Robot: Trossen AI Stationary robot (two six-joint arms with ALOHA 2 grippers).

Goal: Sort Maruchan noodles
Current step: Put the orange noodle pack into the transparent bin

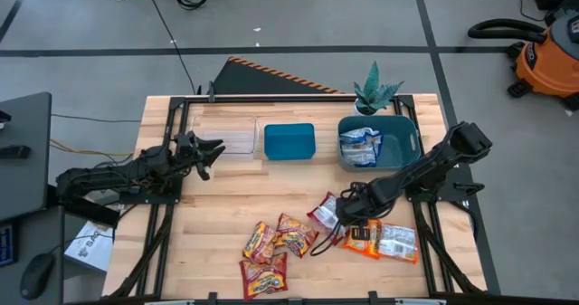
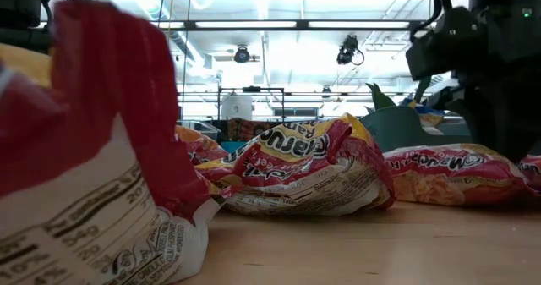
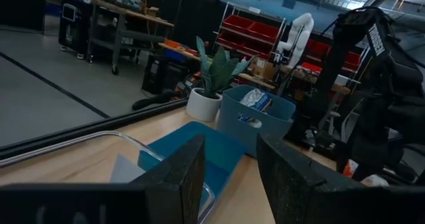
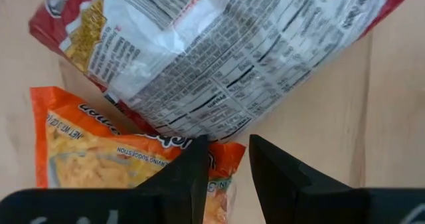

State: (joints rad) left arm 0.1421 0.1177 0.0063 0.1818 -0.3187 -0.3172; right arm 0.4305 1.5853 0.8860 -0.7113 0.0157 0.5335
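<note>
The high view alone shows the full layout. The right gripper is low over the front right of the wooden table, at the edge of a red-and-white packet and just beside an orange packet. A white-backed packet lies touching the orange one. A cluster of red-and-yellow packets lies at front centre. Blue-and-white packets sit inside the teal bin at the right rear. A lower teal bin stands at centre rear, with a clear tray beside it. The left gripper waits near the clear tray.

The right wrist view adds detail: its fingers stand slightly apart and hold nothing, and the packet's nutrition panel overlaps the orange packet.

The left wrist view shows the left fingers apart and empty, and a potted plant beside the teal bin.

In the low view, a close red packet blocks the left of the scene. A crumpled Maruchan packet is readable at centre. The right arm is cut off at the picture's edge, and its gripper cannot be made out.
</note>
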